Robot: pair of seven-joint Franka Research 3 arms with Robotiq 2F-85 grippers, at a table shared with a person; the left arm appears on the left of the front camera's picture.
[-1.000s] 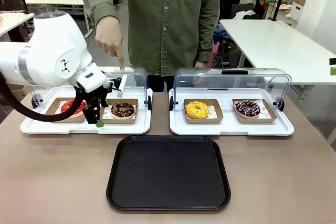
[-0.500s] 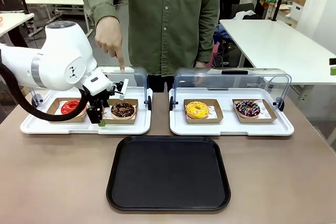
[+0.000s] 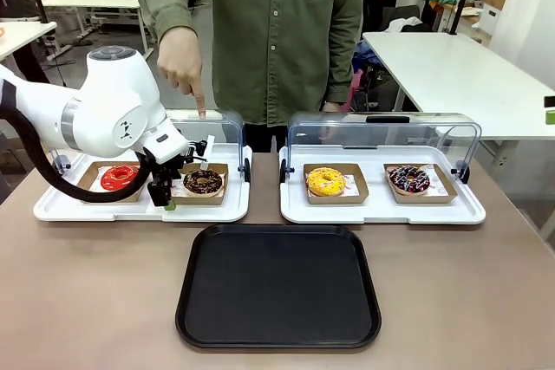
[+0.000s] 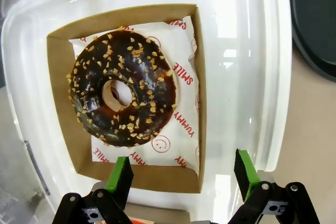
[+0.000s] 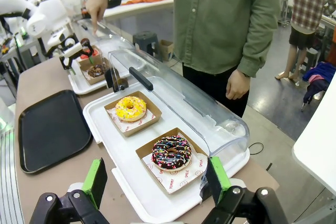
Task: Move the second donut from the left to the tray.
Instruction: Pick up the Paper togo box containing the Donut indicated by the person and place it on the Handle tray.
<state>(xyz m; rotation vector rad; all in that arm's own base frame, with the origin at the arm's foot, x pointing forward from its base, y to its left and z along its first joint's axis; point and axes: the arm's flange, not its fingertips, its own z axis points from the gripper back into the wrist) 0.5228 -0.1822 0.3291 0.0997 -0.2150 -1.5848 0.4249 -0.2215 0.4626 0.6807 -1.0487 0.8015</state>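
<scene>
The tray [image 3: 277, 283] is smooth black plastic with a dull sheen, on a matt grey-brown table [image 3: 87, 301]. Beyond its left corner, the second donut from the left [image 4: 142, 72] wears glossy dark icing, rough with pale crumbs, in a matt brown cardboard holder [image 4: 58, 98] lined with printed white paper [image 4: 184, 108]. The white display tray [image 4: 236, 77] beneath is shiny plastic.

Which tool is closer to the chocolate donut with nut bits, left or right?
Left. The left tool hangs open at the holder of that donut; the right tool sits by the other display tray.
</scene>
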